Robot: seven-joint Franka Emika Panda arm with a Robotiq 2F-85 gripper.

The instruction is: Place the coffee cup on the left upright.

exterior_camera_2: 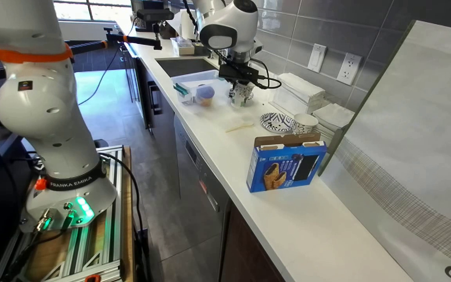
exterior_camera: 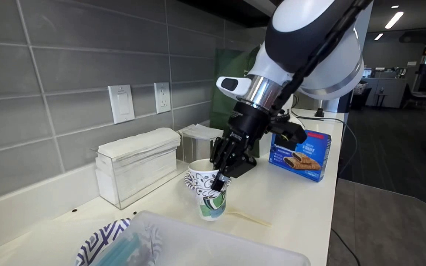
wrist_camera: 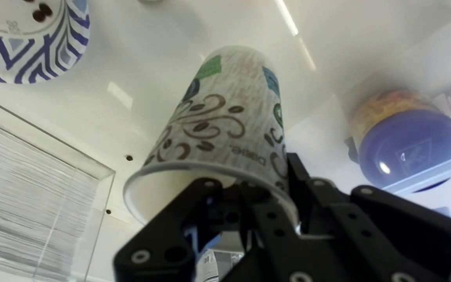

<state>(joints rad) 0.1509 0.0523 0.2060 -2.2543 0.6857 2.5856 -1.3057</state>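
My gripper (wrist_camera: 282,182) is clamped on the coffee cup (wrist_camera: 217,121): one finger inside the mouth, one outside, the paper side pinched between. Cup is white, brown swirl-and-bean print toward the rim, green and blue patches toward the base. Mouth up, roughly upright. Base is hard to judge from these angles; can't tell whether it touches the white counter (exterior_camera: 283,210) or hangs just above.

Cup position: between the clear plastic bin (exterior_camera: 220,242) and a zigzag-patterned dish (wrist_camera: 33,62), near the clear holder (exterior_camera: 152,181) packed with white napkins (exterior_camera: 139,144). My gripper is slanted in an exterior view.

Dish has dark beans (wrist_camera: 42,12) in it; a pale printed cup (exterior_camera_2: 304,126) is just beside it in an exterior view. Loose beans (wrist_camera: 129,158) on the counter near the holder's corner. Short napkin stack (exterior_camera: 200,132) next to the long holder. Yellowish stick (exterior_camera: 252,218) lies flat near the coffee cup.

Bin holds a blue-lidded jar (wrist_camera: 413,145) and teal pieces (exterior_camera_2: 180,89). Second zigzag plate (exterior_camera: 104,238) right by the bin, cut by the frame edge in an exterior view. Blue snack box (exterior_camera: 301,155) stands farther along the counter, well apart from the coffee cup. Sink (exterior_camera_2: 184,66) beyond the bin. Grey tile (exterior_camera: 98,70) along the back, light switch (exterior_camera: 121,103) and outlet (exterior_camera: 162,97) on it.
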